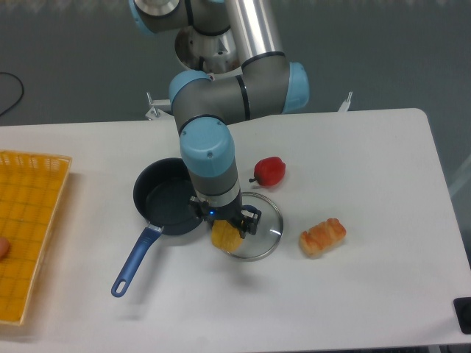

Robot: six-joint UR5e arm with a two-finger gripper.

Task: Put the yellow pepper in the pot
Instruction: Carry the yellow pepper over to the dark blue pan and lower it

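While the hand (227, 229) is clamping the yellow pepper (224, 237) at frame centre, low over the left edge of the glass lid (259, 234), the carry step is looking underway. The pot (168, 198) is sitting just to the upper left on the surface (368, 294), inside bare. Next move probably calls for shifting up-left over the pot, then releasing. Red pepper (270, 170) and bread piece (322, 236) are lying to the right.
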